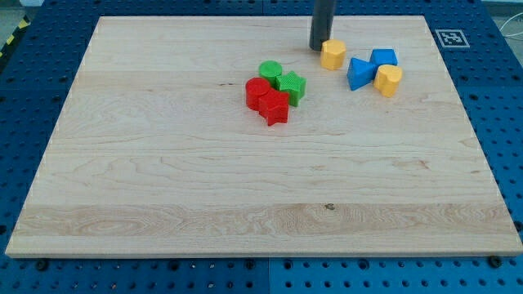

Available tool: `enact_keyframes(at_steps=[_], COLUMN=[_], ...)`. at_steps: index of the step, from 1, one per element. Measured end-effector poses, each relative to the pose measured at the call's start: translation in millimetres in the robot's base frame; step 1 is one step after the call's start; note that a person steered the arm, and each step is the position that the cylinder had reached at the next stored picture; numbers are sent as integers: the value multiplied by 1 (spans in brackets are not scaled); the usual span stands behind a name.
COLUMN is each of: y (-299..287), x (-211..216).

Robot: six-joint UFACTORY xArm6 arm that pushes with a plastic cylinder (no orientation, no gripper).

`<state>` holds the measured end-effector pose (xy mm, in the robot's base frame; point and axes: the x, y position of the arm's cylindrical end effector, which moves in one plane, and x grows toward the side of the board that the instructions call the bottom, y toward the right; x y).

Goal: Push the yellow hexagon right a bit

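Judging from where things lie, I put the push at its very start: my tip [317, 47] sits against, or just short of, the left face of the yellow hexagon block [333, 55], and I cannot tell from this view whether they actually touch. The hexagon lies near the top edge of the pale wooden board [163, 204], right of centre, and I see no sign that tells me how much of the rightward shift is done. What I judge is left is a short slide toward the view's right.

That path is tight. Just right of the hexagon sits a blue block of roughly triangular shape [358, 73], with a second blue block [384, 57] beyond it and a yellow heart-shaped block [388, 80] at the view's lower right of those. A small gap separates the hexagon from the nearer blue block, so I expect only a short nudge before contact.

The dark rod comes straight down from the view's top, upright, with its lower end on the board. It carries no jaws at all, so nothing opens or closes.

Well apart, toward the board's centre, a green cylinder [270, 70], a green star-like block [292, 86], a red cylinder [257, 91] and a red star-like block [275, 107] cluster together.
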<state>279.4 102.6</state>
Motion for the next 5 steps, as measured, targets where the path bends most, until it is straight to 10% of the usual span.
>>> enact_keyframes(at_steps=[5], y=[-14], x=[20])
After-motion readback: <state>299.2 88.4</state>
